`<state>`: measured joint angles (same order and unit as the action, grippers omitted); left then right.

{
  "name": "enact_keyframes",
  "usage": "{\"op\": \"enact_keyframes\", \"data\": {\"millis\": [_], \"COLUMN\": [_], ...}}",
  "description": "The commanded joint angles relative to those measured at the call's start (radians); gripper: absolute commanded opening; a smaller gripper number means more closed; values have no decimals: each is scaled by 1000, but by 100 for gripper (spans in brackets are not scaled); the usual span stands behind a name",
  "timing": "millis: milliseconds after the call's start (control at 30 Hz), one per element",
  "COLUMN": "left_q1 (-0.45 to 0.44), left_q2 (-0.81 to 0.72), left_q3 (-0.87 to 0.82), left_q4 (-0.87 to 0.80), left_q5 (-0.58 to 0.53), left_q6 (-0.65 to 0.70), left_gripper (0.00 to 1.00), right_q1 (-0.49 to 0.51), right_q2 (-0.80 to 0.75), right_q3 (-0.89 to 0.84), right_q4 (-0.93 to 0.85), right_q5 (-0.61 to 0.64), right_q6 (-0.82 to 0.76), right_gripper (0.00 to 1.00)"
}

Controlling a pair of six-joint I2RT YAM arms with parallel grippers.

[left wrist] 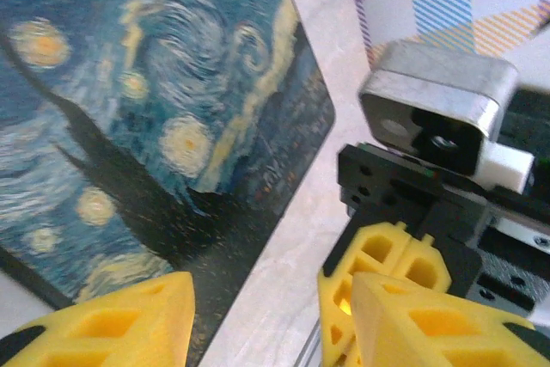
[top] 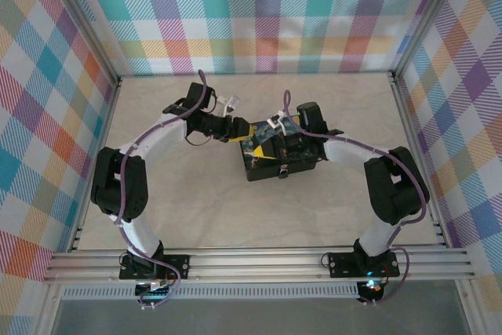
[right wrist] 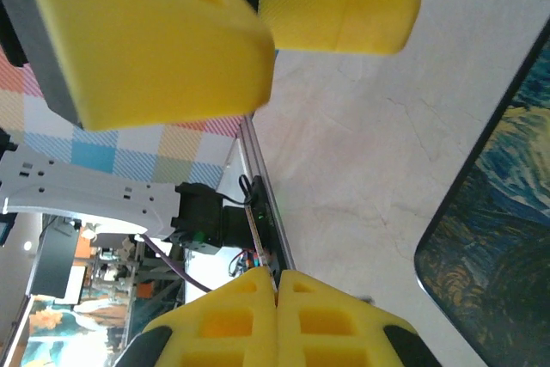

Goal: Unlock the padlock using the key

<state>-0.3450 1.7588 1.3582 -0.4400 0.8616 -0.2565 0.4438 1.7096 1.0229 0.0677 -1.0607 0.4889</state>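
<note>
1. The left gripper stands released. Its yellow fingers are parted over the table and the painted tin's rim, grasping nothing.
2. The right gripper is clenched, its fingers pressed flat together. Whether the key is pinched between them cannot be told.
3. In the top view, both grippers meet near the tin's 10 o'clock corner, their tips close together.
4. The padlock seems to be the small dark piece at the tin's 6 o'clock edge, too small to be sure.
</note>
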Motion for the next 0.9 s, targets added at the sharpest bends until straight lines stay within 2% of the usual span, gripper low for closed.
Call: {"op": "enact_keyframes", "data": {"millis": [0, 233, 433, 533, 667, 867], "left_q1": [15, -11, -169, -229, -330, -382], "left_q2": [-28, -121, -238, -285, -327, -284], "left_q3": [5, -30, -101, -159, -207, -186], "left_q4": [1, -122, -174, -152, -130, -141], "left_q5": [-128, -528, -810, -877, -988, -949], "left_q6": [-87, -289, -465, -558, -600, -566], "left_gripper": [52, 54, 55, 55, 55, 55], "right_q1": [-3, -32, -106, -139, -156, -156], "right_q2": [-36, -92, -157, -217, -346, -552], "right_q3": [-7, -21, -47, -98, -207, -358], "right_q4": [18, -9, -94, -110, -66, -1], "right_q5": [40, 136, 268, 329, 379, 488], "right_q6": [23, 58, 94, 100, 108, 111], "right_gripper": [0, 0, 0, 0, 0, 0]}}
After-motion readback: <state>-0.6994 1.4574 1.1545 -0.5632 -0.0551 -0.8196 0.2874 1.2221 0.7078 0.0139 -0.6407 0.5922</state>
